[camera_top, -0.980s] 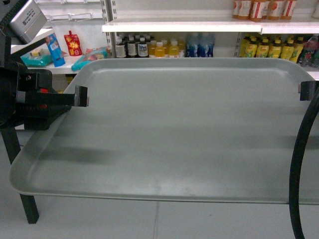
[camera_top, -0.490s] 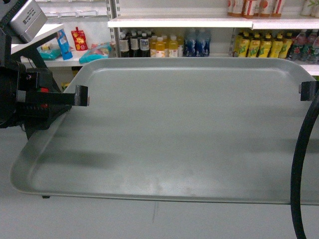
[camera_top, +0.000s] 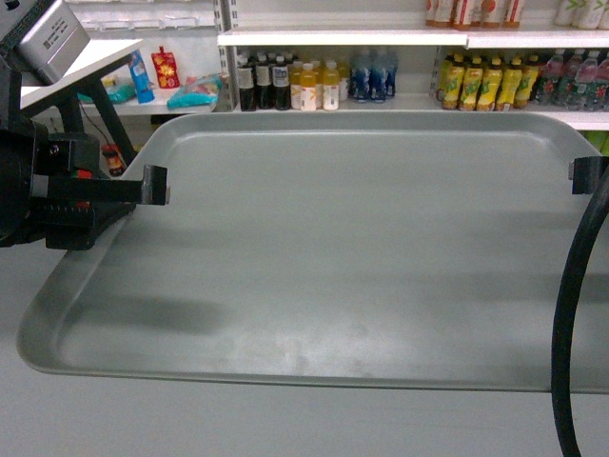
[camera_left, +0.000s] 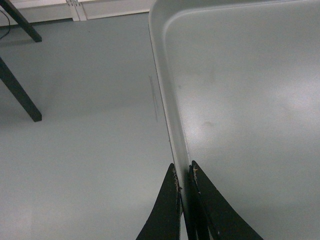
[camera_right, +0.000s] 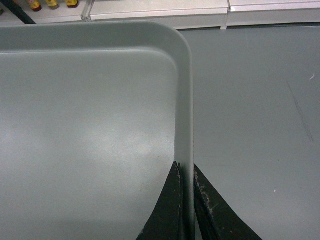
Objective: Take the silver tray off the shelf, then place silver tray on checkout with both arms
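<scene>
I count one silver tray (camera_top: 333, 248), two claws on it, the left claw (camera_left: 184, 175) and right claw (camera_right: 186, 172), and two shelf boards (camera_top: 324, 38) of bottles behind.

Grey floor (camera_left: 90, 135), bottle-stocked white shelves (camera_top: 381, 38) behind

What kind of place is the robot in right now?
Probably a small shop or a mock store: white shelves stocked with rows of bottled drinks and snack packets behind the silver tray.
</scene>
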